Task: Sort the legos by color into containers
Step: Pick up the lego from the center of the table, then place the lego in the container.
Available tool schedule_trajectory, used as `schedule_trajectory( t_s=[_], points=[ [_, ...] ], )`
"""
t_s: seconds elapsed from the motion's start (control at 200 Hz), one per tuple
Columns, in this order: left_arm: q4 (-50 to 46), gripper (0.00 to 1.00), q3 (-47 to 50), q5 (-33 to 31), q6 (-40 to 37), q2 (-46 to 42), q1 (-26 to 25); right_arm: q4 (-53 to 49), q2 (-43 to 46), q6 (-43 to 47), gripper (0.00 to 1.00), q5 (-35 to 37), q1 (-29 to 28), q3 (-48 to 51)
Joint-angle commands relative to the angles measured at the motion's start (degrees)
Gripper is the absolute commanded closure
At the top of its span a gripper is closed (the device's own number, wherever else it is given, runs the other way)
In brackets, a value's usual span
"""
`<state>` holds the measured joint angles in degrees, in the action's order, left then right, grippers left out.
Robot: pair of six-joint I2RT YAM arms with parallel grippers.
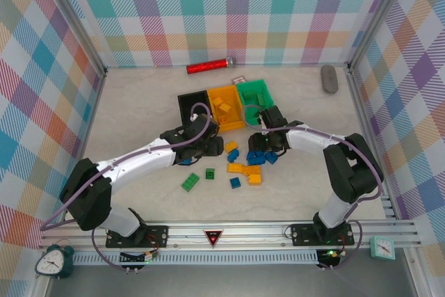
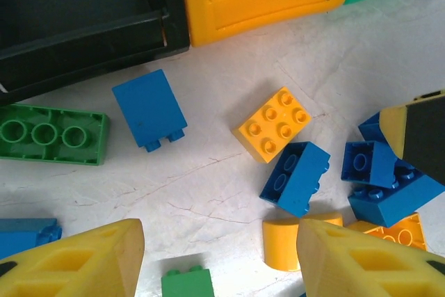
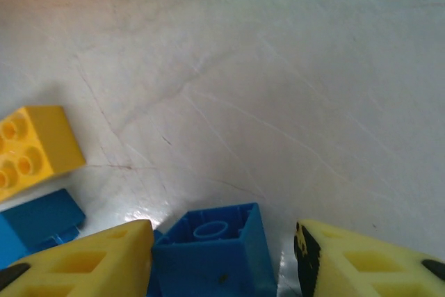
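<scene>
Seen from the top camera, the black bin (image 1: 182, 110), orange bin (image 1: 233, 119) and green bin (image 1: 266, 92) stood in a row mid-table (image 1: 139, 109). A few yellow legos (image 1: 223, 107) already lay in the orange bin. Most bricks were scattered loose in front of the bins, between the left tool (image 1: 208, 145) and the right tool (image 1: 268, 145). By my judgement the sorting was in its early part, with blue, green and yellow pieces all left to move.

In the left wrist view, the left tool (image 2: 219, 269) was spread wide and held nothing. Beyond it on the table lay a blue brick (image 2: 149, 108), a long green brick (image 2: 52, 133) and a yellow brick (image 2: 273, 124), just short of the bins' front walls.

In the right wrist view, the right tool (image 3: 222, 241) straddled an upturned blue lego (image 3: 208, 259) resting on the table. One finger (image 3: 90, 259) sat against it, and a gap showed at the other, so it was spread around the piece and not yet pinching. This blue lego looked to be the next one to go.
</scene>
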<state>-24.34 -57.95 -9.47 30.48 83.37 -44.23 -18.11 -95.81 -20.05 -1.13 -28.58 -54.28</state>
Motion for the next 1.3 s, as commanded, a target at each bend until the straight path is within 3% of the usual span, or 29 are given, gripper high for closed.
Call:
schedule_trajectory(
  t_s=[0.0,0.23,0.38,0.62,1.045,1.295],
  points=[
    [0.75,0.41,1.25,-3.09,1.81,-2.95,-0.51,-2.79,0.41,1.16,0.44,1.45,-0.83,0.57],
    [-1.04,0.41,2.09,-7.87,4.02,-4.45,-0.47,-3.90,-0.58,1.03,0.50,2.49,-0.94,0.41],
    [-1.35,0.41,3.58,-9.97,5.20,-5.39,-0.44,-3.69,0.45,1.02,0.66,2.58,-0.94,-0.39],
    [-2.30,0.41,7.38,-12.46,8.36,-8.95,-0.43,-4.92,0.96,0.81,0.66,-0.21,-1.38,-6.75],
    [-9.13,0.43,13.87,-14.42,17.56,-16.69,1.05,-7.42,-14.79,0.58,0.65,-5.18,-9.38,-36.59],
    [-9.74,0.43,16.49,-12.01,17.96,-21.73,1.08,-12.90,-27.23,0.81,0.60,-5.73,-11.83,-58.10]
  ],
)
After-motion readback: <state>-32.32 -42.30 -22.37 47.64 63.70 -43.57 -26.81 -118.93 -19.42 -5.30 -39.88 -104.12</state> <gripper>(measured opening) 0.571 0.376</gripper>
